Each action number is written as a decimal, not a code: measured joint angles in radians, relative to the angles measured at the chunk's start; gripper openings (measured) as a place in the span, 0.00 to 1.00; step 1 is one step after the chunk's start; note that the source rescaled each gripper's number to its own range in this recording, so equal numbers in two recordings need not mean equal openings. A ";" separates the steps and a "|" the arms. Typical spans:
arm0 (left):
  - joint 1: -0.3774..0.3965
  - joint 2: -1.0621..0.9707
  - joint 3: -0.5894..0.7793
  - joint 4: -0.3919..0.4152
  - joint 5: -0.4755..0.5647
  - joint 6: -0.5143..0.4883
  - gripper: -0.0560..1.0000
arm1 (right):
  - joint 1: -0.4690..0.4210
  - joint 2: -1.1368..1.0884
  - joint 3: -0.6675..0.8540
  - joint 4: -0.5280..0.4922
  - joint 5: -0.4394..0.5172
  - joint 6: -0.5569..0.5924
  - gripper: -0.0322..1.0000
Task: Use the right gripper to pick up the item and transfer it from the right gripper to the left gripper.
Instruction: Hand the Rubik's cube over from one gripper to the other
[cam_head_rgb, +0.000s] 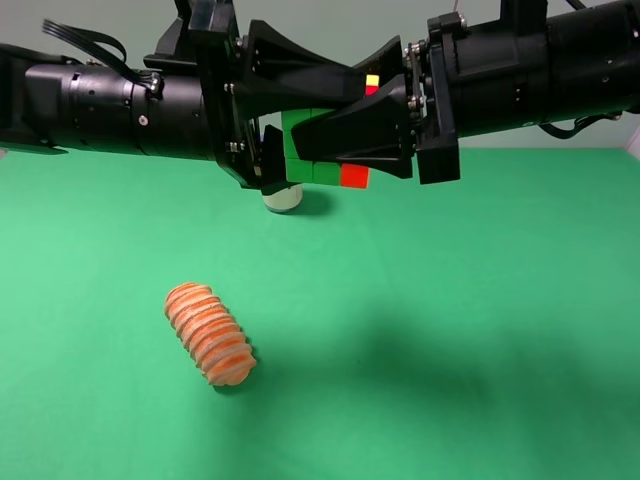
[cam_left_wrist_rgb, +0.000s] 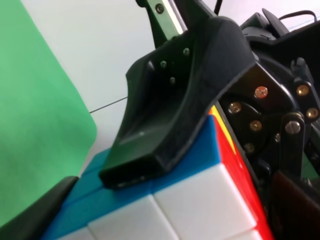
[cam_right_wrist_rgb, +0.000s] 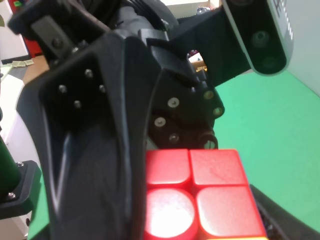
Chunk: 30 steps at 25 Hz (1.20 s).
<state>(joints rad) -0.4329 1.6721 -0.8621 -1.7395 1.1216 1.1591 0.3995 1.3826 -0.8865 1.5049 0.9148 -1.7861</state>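
The puzzle cube hangs in mid-air above the green table, between both grippers. Green faces and one red square show. My right gripper reaches in from the right and is shut on the cube. One of its wedge fingers presses on the cube's blue face. My left gripper reaches in from the left, its jaws above and below the cube. One of its fingers lies flush against the cube's red face. Both grippers look closed on it.
A ridged orange loaf lies on the green table at the front left. A small white can stands behind, partly hidden under the left gripper. A pale wall lies beyond the table's far edge.
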 joint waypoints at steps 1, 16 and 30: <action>0.000 0.000 0.000 0.000 0.000 0.000 0.37 | 0.000 0.000 0.000 0.000 0.000 0.000 0.05; 0.000 0.001 0.000 0.000 0.000 -0.001 0.37 | 0.000 0.000 0.000 -0.001 -0.004 0.000 0.05; 0.000 0.009 0.000 0.000 -0.024 0.001 0.16 | 0.000 0.000 0.000 -0.118 -0.089 0.207 0.99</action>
<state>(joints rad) -0.4329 1.6807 -0.8625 -1.7395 1.0980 1.1606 0.3995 1.3826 -0.8865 1.3867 0.8261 -1.5789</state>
